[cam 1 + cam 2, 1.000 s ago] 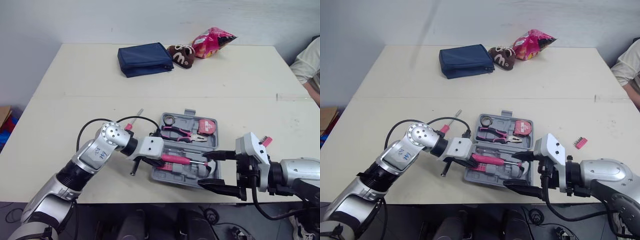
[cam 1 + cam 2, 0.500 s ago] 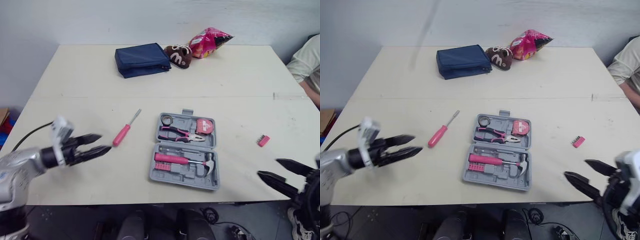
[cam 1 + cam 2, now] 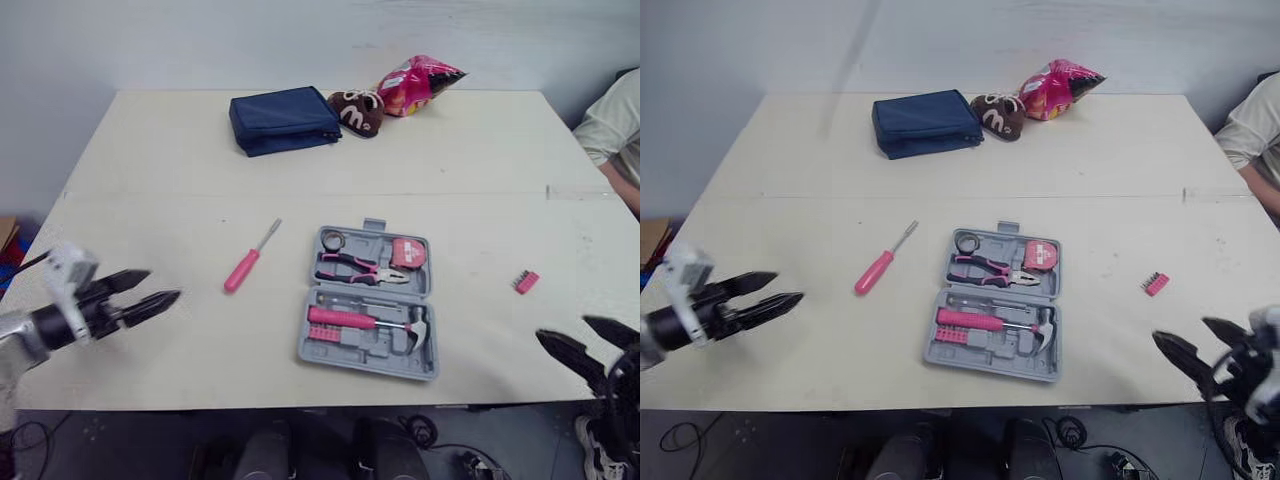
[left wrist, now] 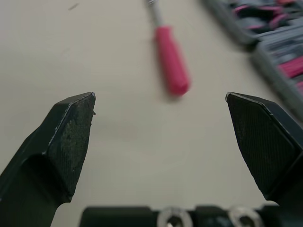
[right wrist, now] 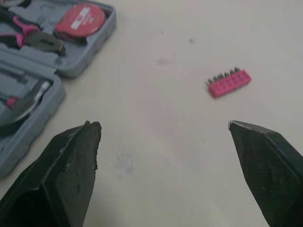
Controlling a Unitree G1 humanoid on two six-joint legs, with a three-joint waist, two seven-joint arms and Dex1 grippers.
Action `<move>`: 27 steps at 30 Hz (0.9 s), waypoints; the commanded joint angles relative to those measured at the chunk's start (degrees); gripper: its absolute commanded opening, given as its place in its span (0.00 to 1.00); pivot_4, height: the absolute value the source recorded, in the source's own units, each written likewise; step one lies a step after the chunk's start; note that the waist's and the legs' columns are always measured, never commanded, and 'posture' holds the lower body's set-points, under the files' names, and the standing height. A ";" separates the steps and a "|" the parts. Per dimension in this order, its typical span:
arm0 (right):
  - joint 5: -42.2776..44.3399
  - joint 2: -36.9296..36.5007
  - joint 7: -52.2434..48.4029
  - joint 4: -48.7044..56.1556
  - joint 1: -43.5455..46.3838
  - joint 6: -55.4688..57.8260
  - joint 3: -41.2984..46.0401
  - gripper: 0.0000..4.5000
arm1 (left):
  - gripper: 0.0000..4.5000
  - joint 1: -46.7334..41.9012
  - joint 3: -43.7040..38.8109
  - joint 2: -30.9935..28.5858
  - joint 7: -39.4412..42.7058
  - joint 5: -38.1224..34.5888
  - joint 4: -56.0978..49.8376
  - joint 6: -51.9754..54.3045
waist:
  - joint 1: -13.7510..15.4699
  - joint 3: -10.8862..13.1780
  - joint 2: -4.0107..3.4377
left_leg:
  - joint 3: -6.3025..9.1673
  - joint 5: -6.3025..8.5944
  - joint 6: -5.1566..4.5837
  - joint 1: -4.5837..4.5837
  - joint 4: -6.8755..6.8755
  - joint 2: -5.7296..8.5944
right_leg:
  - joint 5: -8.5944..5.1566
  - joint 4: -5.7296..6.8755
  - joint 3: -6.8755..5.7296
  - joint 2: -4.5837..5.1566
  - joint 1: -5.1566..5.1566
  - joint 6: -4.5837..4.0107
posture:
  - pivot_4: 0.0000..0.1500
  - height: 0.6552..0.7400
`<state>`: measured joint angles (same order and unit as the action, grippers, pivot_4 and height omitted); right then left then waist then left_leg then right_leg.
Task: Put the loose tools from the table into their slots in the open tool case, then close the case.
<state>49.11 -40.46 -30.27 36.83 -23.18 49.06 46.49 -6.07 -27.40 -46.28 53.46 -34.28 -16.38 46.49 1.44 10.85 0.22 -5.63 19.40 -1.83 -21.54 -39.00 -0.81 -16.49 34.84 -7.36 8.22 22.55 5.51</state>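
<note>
Now left hand (image 3: 163, 285), right hand (image 3: 562, 328) spread, empty; screwdriver (image 3: 243, 268), bit holder (image 3: 525, 281) loose beside tool case (image 3: 340, 352); brown shoe reads "m".

Grey plastic tool case (image 3: 370, 318), matt table (image 3: 150, 170), glossy snack bag (image 3: 420, 80)

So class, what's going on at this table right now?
The robot's left gripper and right gripper are both open and empty, one at each end of the front edge of the table. The grey tool case lies open with the hammer, pliers and tape measure in it. A pink screwdriver lies loose on its left and a pink bit holder on its right. Neither is packed yet.
</note>
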 commanded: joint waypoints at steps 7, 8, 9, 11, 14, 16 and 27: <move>-4.22 -5.09 3.35 -1.40 6.97 0.32 -9.52 1.00 | 0.99 -19.39 15.27 1.27 1.57 -10.94 -10.63 3.44 | -0.03 0.04 -0.21 | -0.27 -0.22 -0.29 -0.01 0.02 0.00 | 0.00 0.22 0.07 -0.58 0.01 0.02 | 1.00 0.93; -5.45 -6.71 1.46 -3.69 7.45 -0.75 -9.83 1.00 | 0.99 -21.03 16.73 1.80 1.81 -11.29 -10.67 3.39 | -0.06 0.04 -0.20 | -0.35 -0.25 -0.35 0.01 -0.03 0.03 | 0.04 0.23 0.14 -0.65 0.01 0.08 | 1.00 0.93; -6.72 -8.35 -0.53 -6.15 7.95 -1.93 -10.25 1.00 | 0.99 -22.42 18.10 2.16 2.13 -11.49 -10.67 3.29 | -0.09 0.04 -0.19 | -0.43 -0.28 -0.42 0.01 -0.04 0.05 | 0.09 0.21 0.24 -0.69 0.01 0.17 | 1.00 0.93; -8.85 -11.15 -5.01 -11.17 9.03 -4.77 -11.17 1.00 | 0.99 -24.76 20.20 2.85 3.11 -12.01 -10.66 2.67 | -0.12 0.05 -0.18 | -0.62 -0.27 -0.48 0.14 -0.04 0.06 | 0.11 0.16 0.49 -0.73 -0.01 0.22 | 1.00 0.93; -13.10 -15.79 -13.52 -22.25 12.26 -11.09 -14.75 1.00 | 0.99 -28.74 23.11 4.93 4.30 -13.51 -10.57 2.42 | -0.11 0.07 -0.15 | -0.70 -0.27 -0.48 0.19 -0.04 0.02 | 0.11 0.13 0.58 -0.81 0.01 0.22 | 1.00 0.93; -15.49 -17.74 -17.67 -28.34 14.79 -14.53 -17.52 1.00 | 0.99 -30.19 24.37 5.52 5.21 -13.77 -10.30 2.15 | -0.11 0.07 -0.14 | -0.78 -0.27 -0.50 0.22 -0.04 0.02 | 0.11 0.13 0.67 -0.81 0.02 0.22 | 1.00 0.93; -29.31 -19.00 -31.81 -65.97 41.76 -31.11 -34.46 1.00 | 0.99 -36.33 29.40 8.73 8.08 -11.29 -5.42 -1.73 | -0.35 0.13 -0.14 | -1.01 -0.31 -0.52 0.31 -0.12 0.00 | 0.12 0.16 0.85 -0.81 0.09 0.24 | 1.00 0.93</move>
<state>21.70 -58.68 -60.62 -26.11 17.52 20.71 12.24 -41.69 2.02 -37.60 61.67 -45.93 -21.51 45.59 1.09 10.98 0.08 -6.63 19.09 -2.35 -21.24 -39.12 -0.81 -16.37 35.00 -6.51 7.41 22.64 5.74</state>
